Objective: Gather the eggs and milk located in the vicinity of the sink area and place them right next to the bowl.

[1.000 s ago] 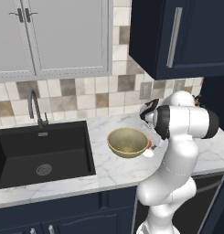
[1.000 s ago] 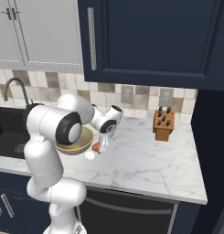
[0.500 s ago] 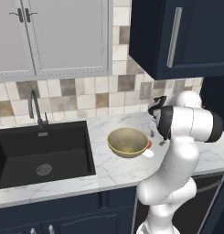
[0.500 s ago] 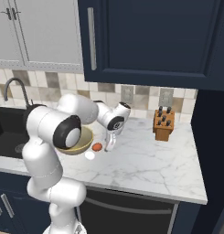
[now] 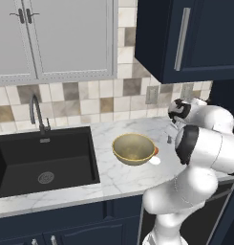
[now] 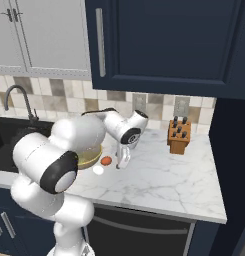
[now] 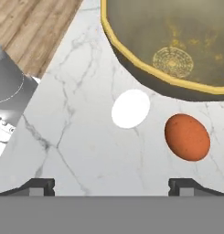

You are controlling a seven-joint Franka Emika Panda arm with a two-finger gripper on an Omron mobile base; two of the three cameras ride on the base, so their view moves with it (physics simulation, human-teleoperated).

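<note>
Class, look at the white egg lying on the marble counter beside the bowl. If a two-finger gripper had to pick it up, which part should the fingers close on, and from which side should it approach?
Probably from straight above. The white egg lies on its side on the counter, close to the bowl and the brown egg. Close the fingers across its narrow middle, where the smooth oval is least likely to slip out.

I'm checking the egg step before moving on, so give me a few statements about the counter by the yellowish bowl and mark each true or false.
1. A small white oval egg lies on the marble counter beside the round yellowish-tan bowl. True.
2. A reddish-brown egg lies inside the bowl. False: it lies on the counter outside the rim.
3. The gripper is shut on the white egg. False: its fingertips stand wide apart, holding nothing.
4. A wooden knife block stands near the tiled wall. True.
5. The black sunken sink holds a milk carton. False: no carton shows in the basin.
</note>
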